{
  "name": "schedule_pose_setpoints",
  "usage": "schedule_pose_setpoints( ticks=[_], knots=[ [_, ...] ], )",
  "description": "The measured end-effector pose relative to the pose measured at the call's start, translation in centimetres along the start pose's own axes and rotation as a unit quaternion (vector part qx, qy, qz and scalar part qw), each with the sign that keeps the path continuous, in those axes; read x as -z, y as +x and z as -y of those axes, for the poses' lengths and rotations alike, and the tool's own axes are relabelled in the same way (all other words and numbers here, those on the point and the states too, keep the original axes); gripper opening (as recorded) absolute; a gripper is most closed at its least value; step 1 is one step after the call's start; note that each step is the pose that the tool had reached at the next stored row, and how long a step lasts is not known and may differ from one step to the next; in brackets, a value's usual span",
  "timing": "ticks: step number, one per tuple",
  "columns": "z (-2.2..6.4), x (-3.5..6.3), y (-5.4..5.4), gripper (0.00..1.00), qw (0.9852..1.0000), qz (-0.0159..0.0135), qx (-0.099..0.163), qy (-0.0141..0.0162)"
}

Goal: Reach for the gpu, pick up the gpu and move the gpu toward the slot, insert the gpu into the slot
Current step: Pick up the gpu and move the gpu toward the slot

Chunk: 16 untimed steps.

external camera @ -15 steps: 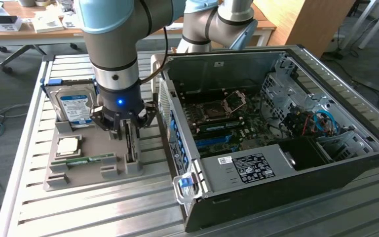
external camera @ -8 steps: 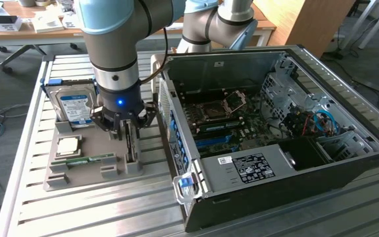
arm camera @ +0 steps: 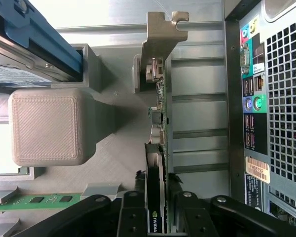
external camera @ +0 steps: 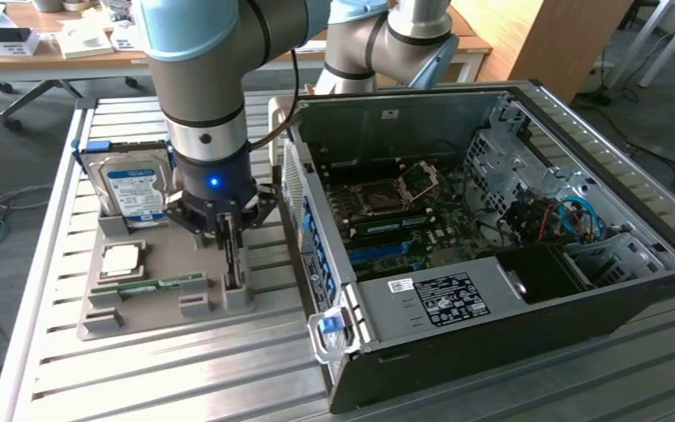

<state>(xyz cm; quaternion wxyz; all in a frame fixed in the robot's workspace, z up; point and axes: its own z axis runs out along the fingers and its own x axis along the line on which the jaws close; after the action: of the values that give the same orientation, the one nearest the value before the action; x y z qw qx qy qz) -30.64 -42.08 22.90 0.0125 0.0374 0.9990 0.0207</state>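
Gpu (arm camera: 158, 123) standing on edge in the grey holder (external camera: 156, 303) on the surface (external camera: 138, 387), beside the open computer case (external camera: 490, 290). Gripper (external camera: 229, 236) sits over it, its fingers (arm camera: 133, 210) spread close to either face and not visibly clamping. The card is likely light, stiff and fragile, best pinched on its flat faces, clear of the metal bracket (arm camera: 160, 39).

A hard drive (external camera: 136, 189) (blue-white label) stands in a grey holder (external camera: 171, 255) beside an open computer case (external camera: 526, 347).
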Motion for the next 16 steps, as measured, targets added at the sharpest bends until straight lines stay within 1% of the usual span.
schedule_pose_setpoints(
  ticks=[1, 2, 12, 14, 16],
  knots=[
    [0.0, 0.0, 0.01, 0.33, 1.0, -0.0001, 0.0, 0.0],
    [0.0, 0.0, 0.0, 0.27, 1.0, -0.0001, 0.0, 0.0],
    [0.0, 0.0, 0.0, 0.26, 1.0, 0.0, 0.001, 0.0],
    [0.0, 0.0, 0.0, 0.26, 0.9999, -0.0007, 0.016, -0.0003],
    [0.0, -0.01, 0.0, 0.26, 0.9994, -0.0014, 0.033, -0.0008]
  ],
)
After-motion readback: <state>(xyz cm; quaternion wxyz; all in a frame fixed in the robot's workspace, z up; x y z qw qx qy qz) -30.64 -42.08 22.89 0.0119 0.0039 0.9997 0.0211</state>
